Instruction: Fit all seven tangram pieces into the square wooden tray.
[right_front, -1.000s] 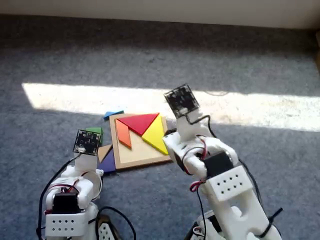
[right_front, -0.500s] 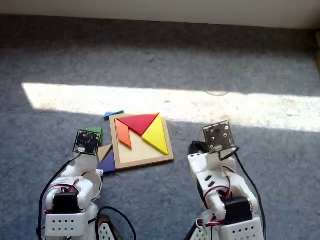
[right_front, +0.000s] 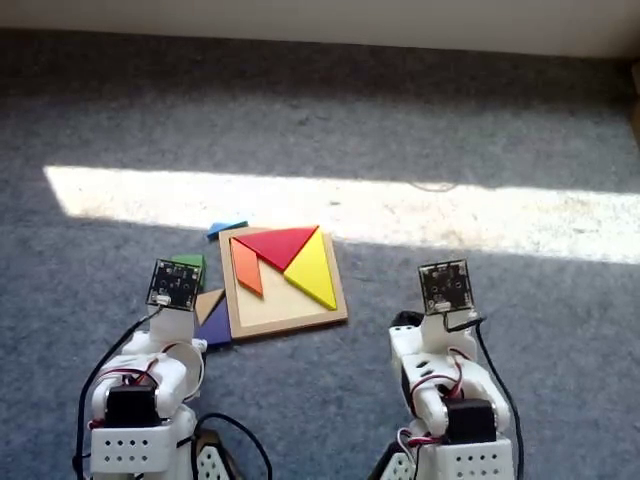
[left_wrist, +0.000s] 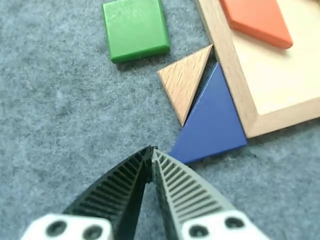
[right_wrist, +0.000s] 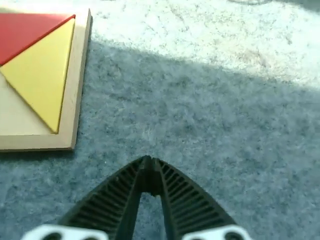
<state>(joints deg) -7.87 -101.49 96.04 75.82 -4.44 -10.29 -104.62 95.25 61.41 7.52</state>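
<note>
Grey carpet (right_front: 500, 120) for a work surface, sun stripe across the back. Got the tray (right_front: 285, 325) mid-scene with red triangle (right_front: 272, 244), yellow triangle (right_front: 312, 270) and orange piece (right_front: 246, 268) seated. Loose at its 9 o'clock: blue triangle (left_wrist: 210, 122) hard against the rim, wooden triangle (left_wrist: 184, 82) beside it, green square (left_wrist: 135, 27) just beyond. Light-blue piece (right_front: 227, 229) up at 11. Left gripper (left_wrist: 151, 152) pinched closed on nothing, tip right by the blue triangle. Right gripper (right_wrist: 150, 162) likewise closed and empty, parked at the tray's 4 o'clock. Biggest worry, probably: shoving the whole tray while digging out pieces jammed that tight against the wood.

Can't read any text, labels or numbers here, not on my wooden tray (right_front: 290, 328) or the tangram pieces (right_front: 275, 245).
</note>
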